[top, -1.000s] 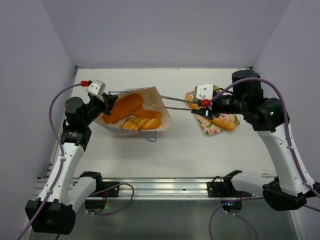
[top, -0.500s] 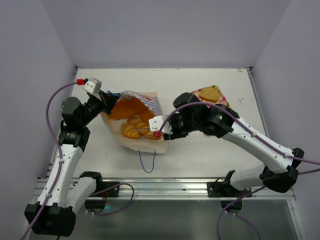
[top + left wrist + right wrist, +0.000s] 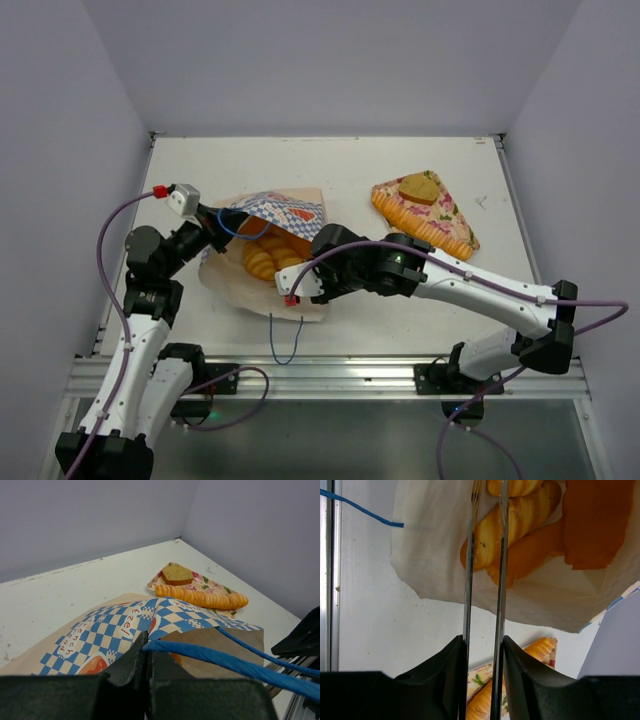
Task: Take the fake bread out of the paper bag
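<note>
Cream-tan checkered paper bag (image 3: 280, 212) lying on the left, glossy orange toy breads (image 3: 265, 262) inside its near mouth, left gripper (image 3: 147, 647) clamped on thin blue cord handle (image 3: 225, 662), right gripper (image 3: 486, 500) prongs narrowly parted over the breads, any hold I cannot tell.

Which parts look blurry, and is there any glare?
Left wrist view: the left gripper and the blue cord handle it pinches are soft, the far tray sharp. Right wrist view: fake bread crisp, dark finger bases blurred. Top view: even light, no glare.
</note>
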Controlling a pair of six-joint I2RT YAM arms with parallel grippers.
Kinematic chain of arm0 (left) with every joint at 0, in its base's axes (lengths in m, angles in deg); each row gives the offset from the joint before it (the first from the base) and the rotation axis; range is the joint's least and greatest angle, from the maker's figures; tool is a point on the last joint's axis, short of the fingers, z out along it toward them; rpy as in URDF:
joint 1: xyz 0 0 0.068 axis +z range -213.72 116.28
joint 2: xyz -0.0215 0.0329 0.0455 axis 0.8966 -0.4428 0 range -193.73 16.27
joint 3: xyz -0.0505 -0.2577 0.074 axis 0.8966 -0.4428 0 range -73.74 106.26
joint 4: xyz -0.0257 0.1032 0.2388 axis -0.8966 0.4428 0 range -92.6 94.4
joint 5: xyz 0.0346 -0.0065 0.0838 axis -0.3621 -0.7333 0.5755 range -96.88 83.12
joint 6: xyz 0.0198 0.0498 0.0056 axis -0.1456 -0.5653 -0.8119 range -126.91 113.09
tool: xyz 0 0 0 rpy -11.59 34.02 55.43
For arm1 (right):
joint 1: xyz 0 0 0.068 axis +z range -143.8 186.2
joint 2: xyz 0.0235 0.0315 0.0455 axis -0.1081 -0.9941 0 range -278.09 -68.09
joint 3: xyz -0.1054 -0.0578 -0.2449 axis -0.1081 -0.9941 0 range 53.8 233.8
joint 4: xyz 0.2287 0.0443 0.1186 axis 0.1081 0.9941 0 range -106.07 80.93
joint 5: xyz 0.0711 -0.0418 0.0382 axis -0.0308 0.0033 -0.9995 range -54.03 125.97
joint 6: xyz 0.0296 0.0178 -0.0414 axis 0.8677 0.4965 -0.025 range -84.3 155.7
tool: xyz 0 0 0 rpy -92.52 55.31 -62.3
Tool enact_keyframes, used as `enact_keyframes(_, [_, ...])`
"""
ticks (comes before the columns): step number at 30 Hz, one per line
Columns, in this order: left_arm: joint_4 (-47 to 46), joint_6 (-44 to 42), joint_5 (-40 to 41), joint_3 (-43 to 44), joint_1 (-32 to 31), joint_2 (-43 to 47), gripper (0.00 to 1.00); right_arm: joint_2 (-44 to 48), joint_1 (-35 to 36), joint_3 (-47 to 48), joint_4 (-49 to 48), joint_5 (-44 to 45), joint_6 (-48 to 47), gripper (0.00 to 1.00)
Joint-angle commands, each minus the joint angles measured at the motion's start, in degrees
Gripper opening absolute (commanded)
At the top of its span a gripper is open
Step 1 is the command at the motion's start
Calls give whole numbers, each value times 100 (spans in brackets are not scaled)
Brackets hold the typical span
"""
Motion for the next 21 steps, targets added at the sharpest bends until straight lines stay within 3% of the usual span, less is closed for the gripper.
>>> enact_keyframes(1, [-161, 373, -17, -143, 8, -62, 0, -151, 254, 34, -270, 410, 190, 38])
enact_keyframes(9, [-389, 997, 351, -485, -106, 78, 0, -257, 237, -79, -551, 270, 1280, 35])
enact_keyframes(12, [-521, 1226, 1009, -696, -133, 298, 0, -222, 71, -273, -612, 340, 1394, 35])
enact_keyframes(15, [-574, 1200, 1493, -715, -133, 325, 0, -187, -185, -264, -604, 279, 1474, 35])
enact_keyframes(21, [-636, 911, 1618, -171, -133, -8, 0, -186, -712, -185, -613, 244, 1483, 35])
